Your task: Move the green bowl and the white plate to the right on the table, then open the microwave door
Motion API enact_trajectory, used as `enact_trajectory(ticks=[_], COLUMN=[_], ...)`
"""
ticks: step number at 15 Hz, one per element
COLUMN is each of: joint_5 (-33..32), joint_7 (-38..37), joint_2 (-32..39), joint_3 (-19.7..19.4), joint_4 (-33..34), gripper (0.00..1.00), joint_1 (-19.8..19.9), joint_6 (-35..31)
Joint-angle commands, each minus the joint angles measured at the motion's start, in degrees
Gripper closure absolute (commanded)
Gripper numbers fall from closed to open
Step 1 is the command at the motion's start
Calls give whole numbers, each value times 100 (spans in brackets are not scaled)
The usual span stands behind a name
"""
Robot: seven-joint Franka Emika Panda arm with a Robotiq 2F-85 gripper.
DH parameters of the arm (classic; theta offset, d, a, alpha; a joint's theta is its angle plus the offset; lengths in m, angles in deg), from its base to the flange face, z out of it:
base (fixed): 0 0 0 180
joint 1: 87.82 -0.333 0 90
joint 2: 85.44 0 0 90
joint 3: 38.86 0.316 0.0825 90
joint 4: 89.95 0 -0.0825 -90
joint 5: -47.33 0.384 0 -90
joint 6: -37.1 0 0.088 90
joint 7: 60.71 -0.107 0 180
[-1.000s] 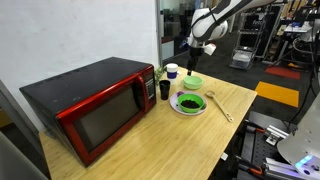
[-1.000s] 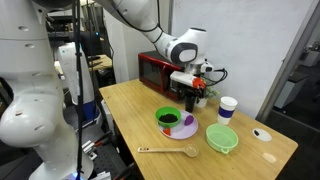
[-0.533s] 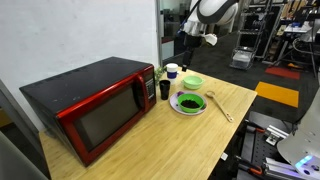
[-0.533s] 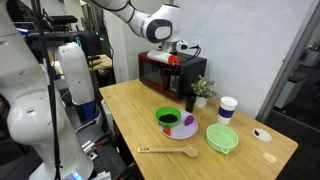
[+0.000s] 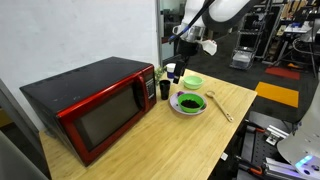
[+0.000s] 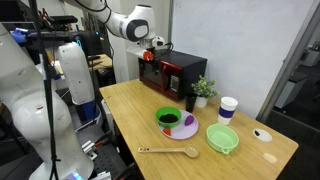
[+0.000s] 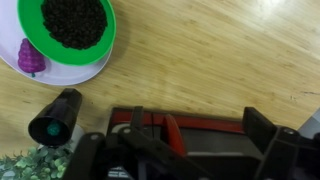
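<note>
Hand: My hand (image 5: 188, 42) hangs high in the air, fingers spread wide and holding nothing. It is above the front of the microwave.
Green bowl: The green bowl (image 5: 192, 82) sits on the desk at the right end in an exterior view, just beyond the white plate and apart from it.
White plate: The white plate (image 5: 190, 103) lies flat, right of the microwave and well clear of its front.
Microwave door: The microwave door (image 5: 105, 120) is shut, flush with the red frame.
Done: Both dishes lie away from the door's swing, so I judge the moving step may be complete. I cannot confirm this from their position alone.
Left: The door has to be opened. My hand is not yet at the door's edge.
Exterior views only: Both show the green bowl (image 6: 222, 138), a wooden spoon (image 6: 170, 151) near the desk edge, a white cup (image 6: 227, 108) and the whole microwave (image 6: 172, 72). The wrist view shows none of these whole.
Wrist view only: Looking straight down, it shows a second green bowl of dark beans on the plate, a purple piece (image 7: 30, 57) on its rim, a dark cup (image 7: 55, 118) and a plant (image 7: 25, 165). It also confirms the gap between my fingers (image 7: 88, 155).
</note>
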Motion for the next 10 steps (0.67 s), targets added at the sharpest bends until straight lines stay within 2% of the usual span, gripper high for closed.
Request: enact_trajectory(ticks=[1,10], joint_5=[-13,-9], joint_7=[-14,3], joint_2=[-1,-2], joint_3=[-28,-98], joint_4=[12,15], gripper=[0,0], joint_1=[-46,-21], joint_6=[16,17])
